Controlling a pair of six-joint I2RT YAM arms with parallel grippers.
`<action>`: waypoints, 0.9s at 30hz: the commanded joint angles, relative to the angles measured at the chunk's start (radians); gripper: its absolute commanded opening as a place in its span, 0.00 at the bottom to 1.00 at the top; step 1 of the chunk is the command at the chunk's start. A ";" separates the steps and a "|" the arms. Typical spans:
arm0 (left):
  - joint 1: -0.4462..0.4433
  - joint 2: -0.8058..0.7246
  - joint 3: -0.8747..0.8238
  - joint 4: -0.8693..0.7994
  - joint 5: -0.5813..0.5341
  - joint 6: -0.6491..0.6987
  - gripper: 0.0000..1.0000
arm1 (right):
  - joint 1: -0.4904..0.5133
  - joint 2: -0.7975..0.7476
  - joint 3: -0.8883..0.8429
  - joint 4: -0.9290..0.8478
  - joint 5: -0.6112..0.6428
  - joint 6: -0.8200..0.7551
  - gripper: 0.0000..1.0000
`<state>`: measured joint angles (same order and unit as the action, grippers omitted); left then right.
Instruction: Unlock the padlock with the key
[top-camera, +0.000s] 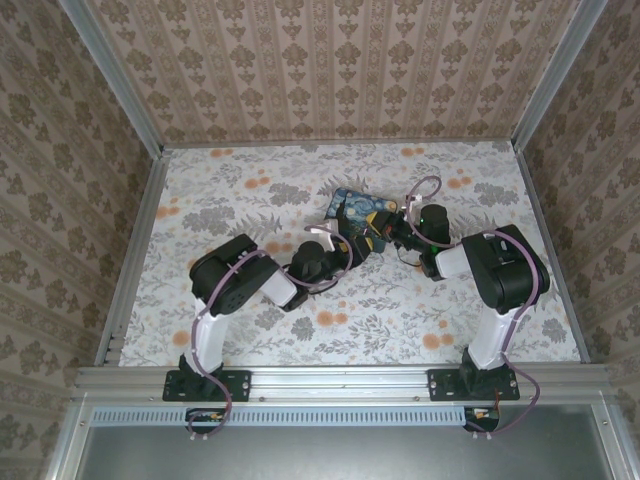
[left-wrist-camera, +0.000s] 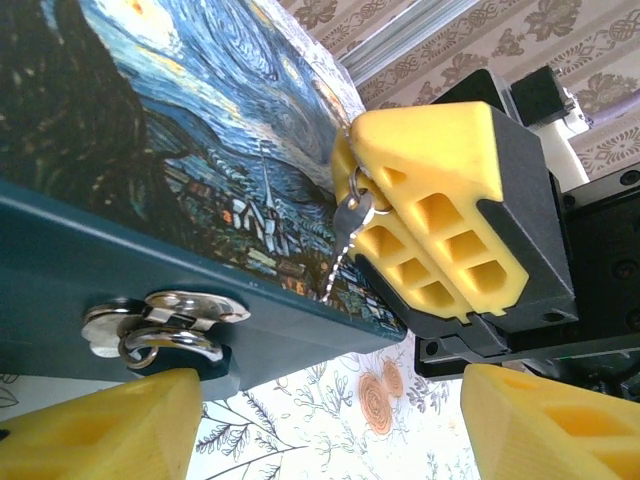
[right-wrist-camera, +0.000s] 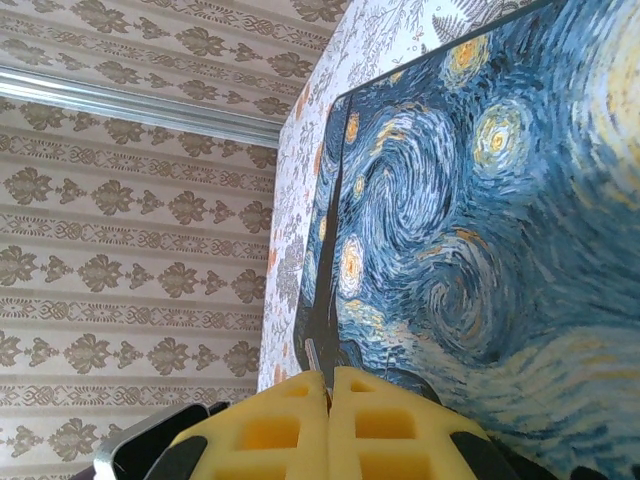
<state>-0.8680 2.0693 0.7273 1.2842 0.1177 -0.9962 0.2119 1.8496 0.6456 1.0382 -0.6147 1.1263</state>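
Observation:
The key (left-wrist-camera: 352, 212) is a tiny silvery piece with a thin chain dangling from it, pinched between the yellow pads of my right gripper (left-wrist-camera: 352, 185), which is shut on it above the printed lid of the blue box (left-wrist-camera: 180, 130). In the right wrist view those pads (right-wrist-camera: 290, 430) press together over the lid. The padlock (left-wrist-camera: 165, 338) hangs at the metal latch on the box's dark side, its pale shackle loop showing. My left gripper (left-wrist-camera: 320, 440) stands open just below that side, its left finger (left-wrist-camera: 100, 430) under the padlock. From above, both grippers meet at the box (top-camera: 362, 210).
The box lies on the flowered tabletop (top-camera: 250, 190) toward the middle back. Patterned walls with metal rails (top-camera: 140, 230) close the table in on three sides. The right arm's black wrist (left-wrist-camera: 590, 270) sits close beside my left gripper's right finger.

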 joint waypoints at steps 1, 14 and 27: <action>0.010 0.040 0.015 0.017 -0.019 -0.018 0.72 | -0.008 0.050 -0.034 -0.076 -0.005 -0.005 0.00; 0.036 0.106 0.010 0.012 -0.026 -0.028 0.72 | -0.019 0.064 -0.034 -0.061 -0.008 0.003 0.00; 0.034 0.038 0.055 -0.330 -0.024 0.100 0.66 | -0.029 0.059 -0.047 -0.061 -0.014 0.000 0.00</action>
<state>-0.8368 2.1101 0.7788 1.2068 0.1097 -0.9642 0.1940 1.8675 0.6411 1.0786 -0.6369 1.1328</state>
